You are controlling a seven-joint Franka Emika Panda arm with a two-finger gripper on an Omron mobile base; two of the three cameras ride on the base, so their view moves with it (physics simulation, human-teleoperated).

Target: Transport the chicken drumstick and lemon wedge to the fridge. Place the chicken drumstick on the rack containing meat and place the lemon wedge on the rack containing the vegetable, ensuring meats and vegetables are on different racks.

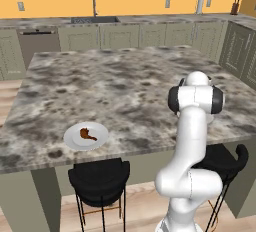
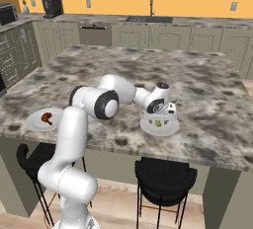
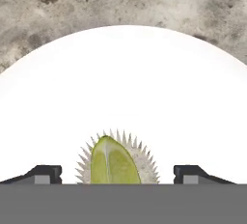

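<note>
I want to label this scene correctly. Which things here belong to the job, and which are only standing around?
Belong to the job:
- lemon wedge, on a white plate, between the open hand
- chicken drumstick, on its white plate

Only standing around:
- black stools
- sink faucet
- coffee machine

Mottled stone-like counter (image 1: 125, 86); smooth, perhaps glossy, plate (image 3: 123, 88).

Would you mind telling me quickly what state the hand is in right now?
Hand: open, fingertips either side of the lemon wedge on its white plate, gripping nothing yet.
</note>
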